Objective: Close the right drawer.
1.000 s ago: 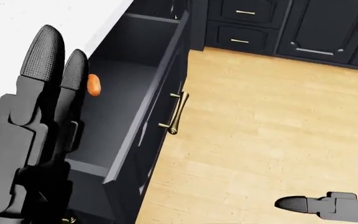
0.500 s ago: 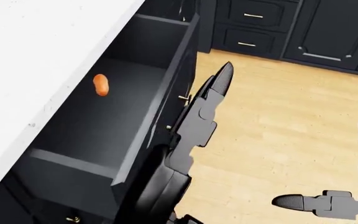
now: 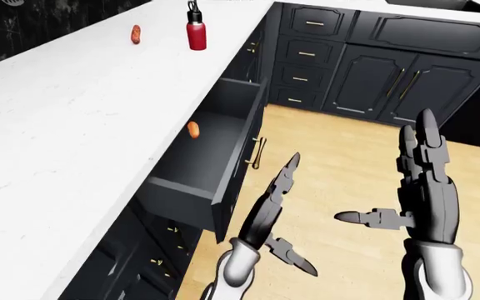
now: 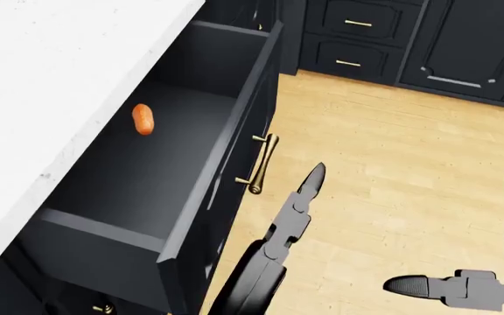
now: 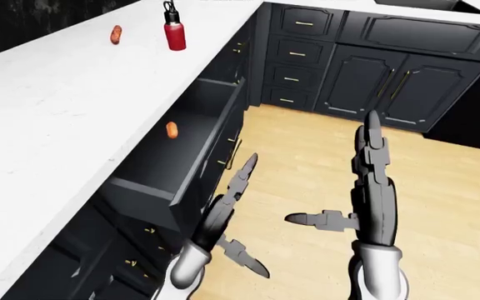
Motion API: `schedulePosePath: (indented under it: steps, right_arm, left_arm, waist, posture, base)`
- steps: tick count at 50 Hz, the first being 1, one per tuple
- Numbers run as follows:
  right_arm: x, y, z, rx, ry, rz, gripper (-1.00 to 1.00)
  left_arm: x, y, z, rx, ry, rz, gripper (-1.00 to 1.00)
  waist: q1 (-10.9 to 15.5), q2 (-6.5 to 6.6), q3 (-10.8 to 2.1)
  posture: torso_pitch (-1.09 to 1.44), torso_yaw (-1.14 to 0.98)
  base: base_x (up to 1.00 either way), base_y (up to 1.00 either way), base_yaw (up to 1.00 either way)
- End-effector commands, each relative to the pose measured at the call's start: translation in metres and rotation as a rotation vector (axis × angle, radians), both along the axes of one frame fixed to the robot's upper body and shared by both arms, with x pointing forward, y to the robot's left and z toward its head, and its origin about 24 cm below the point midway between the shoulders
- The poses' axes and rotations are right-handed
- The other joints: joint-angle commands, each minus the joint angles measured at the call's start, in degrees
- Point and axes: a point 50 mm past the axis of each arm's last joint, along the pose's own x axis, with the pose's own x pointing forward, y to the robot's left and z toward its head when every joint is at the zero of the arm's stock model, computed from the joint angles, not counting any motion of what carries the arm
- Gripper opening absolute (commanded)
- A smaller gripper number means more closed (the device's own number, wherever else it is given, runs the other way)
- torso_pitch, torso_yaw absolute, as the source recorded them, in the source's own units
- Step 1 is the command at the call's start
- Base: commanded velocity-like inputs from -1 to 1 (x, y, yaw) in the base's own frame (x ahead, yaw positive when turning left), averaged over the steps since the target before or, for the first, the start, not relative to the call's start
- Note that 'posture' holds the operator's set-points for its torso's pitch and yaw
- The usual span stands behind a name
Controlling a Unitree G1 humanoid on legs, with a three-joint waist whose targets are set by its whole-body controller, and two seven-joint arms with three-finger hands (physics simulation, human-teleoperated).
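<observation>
The white tabletop [image 3: 73, 106] runs along the left of the eye views, and a red bottle [image 3: 196, 32] and a small orange thing [image 3: 136, 34] stand on it at the far end. Under its edge the right drawer [image 4: 190, 190] is pulled well out over the wooden floor [image 4: 392, 164]. Inside the drawer lies one small orange object [image 4: 143, 119], near the left wall. The brass handle [image 4: 261, 164] sits on the drawer's outer face, which looks to the right in the head view.

The left hand [image 4: 294, 216] is just beside this face, a little nearer than the handle, with its fingers [image 4: 313, 180] straight and spread, holding nothing. It does not seem to touch the drawer yet. The right hand [image 3: 428, 187] is raised well apart on the right, also with fingers stretched out and empty.

To do the step well, the left hand should probably lay its flat fingers on the face near the handle and push straight to the left, along the drawer's rails. A push near the middle seems safer than one at the near corner, which could twist the drawer. The fingers should not catch under the handle.
</observation>
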Motion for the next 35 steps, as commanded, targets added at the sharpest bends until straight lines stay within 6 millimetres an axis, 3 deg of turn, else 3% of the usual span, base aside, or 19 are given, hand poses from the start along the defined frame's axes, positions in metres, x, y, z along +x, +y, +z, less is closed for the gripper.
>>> schedulePosePath:
  steps: [1, 9, 13, 35]
  right_arm:
    - [-0.003, 0.002, 0.014, -0.026, -0.079, 0.005, 1.00]
    - [-0.002, 0.002, 0.013, -0.027, -0.078, 0.006, 1.00]
    - [-0.002, 0.003, 0.013, -0.028, -0.077, 0.007, 1.00]
    - [-0.003, 0.003, 0.013, -0.028, -0.079, 0.011, 1.00]
  left_arm:
    - [0.002, -0.001, 0.018, -0.058, -0.107, 0.027, 1.00]
    - [0.027, 0.012, 0.009, -0.149, -0.041, 0.211, 1.00]
    - [0.022, 0.008, 0.002, -0.121, -0.075, 0.218, 1.00]
    - [0.054, 0.017, -0.036, -0.152, 0.237, 0.318, 1.00]
  waist:
    - [0.0, -0.38, -0.91]
    - [-0.1, -0.43, -1.15]
    - [-0.2, -0.41, -1.23]
    - [-0.4, -0.36, -1.55]
  posture:
    - [0.00, 0.00]
    - [0.00, 0.00]
    - [0.00, 0.00]
    - [0.00, 0.00]
  base:
    - [0.00, 0.00, 0.00]
    - [0.00, 0.00, 0.00]
    - [0.00, 0.00, 0.00]
    - [0.00, 0.00, 0.00]
